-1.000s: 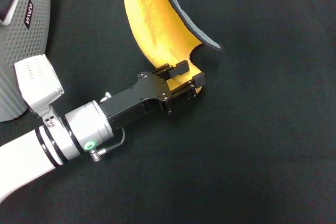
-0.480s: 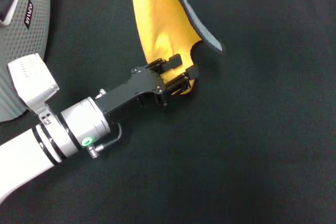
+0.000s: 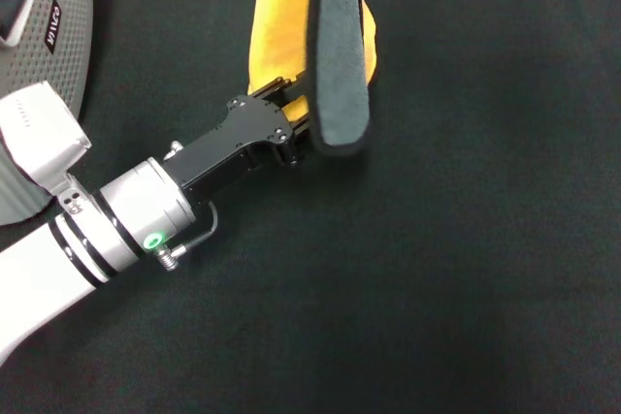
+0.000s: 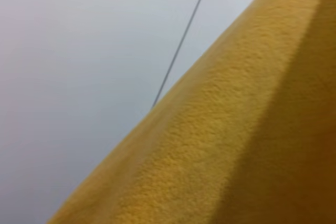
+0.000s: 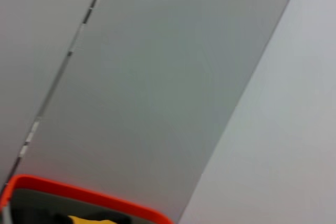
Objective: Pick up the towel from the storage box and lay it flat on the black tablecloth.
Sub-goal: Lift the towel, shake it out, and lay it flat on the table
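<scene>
The towel (image 3: 287, 36) hangs down from beyond the top edge of the head view, above the black tablecloth (image 3: 466, 239). Its yellow-orange face is towards me and a grey-green flap (image 3: 340, 65) is folded over in front. My left gripper (image 3: 303, 115) reaches in from the lower left and is part open around the towel's lower yellow edge, with its fingertips partly hidden behind the grey flap. Yellow towel cloth (image 4: 236, 145) fills much of the left wrist view. The storage box (image 3: 49, 65) stands at the far left. My right gripper is out of view.
A pale wall runs along the far edge of the tablecloth. The right wrist view shows mostly pale wall panels and an orange-rimmed object (image 5: 84, 195) with a bit of yellow in it. Bare black cloth spreads to the right and towards me.
My left gripper has moved up and to the left with the towel's lower edge. The grey-green flap has swung over in front of the yellow face and now covers the fingertips.
</scene>
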Controlling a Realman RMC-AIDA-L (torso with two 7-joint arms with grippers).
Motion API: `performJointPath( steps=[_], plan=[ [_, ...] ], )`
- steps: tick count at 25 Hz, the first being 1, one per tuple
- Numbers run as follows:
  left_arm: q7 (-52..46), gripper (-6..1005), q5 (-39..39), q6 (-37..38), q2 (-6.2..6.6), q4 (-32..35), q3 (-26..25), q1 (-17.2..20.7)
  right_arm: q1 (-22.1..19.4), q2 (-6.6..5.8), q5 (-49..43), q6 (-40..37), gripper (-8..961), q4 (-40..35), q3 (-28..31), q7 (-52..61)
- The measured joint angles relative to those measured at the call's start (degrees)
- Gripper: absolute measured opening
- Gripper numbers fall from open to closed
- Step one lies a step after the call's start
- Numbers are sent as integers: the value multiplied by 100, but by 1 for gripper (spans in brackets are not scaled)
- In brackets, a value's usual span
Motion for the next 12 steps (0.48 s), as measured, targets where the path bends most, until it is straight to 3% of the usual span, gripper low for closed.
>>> performJointPath(
  steps=[12],
  plan=[
    [0, 581, 83, 178, 0, 84, 116, 104, 175, -12, -349, 518, 13, 19, 2, -8]
  ],
)
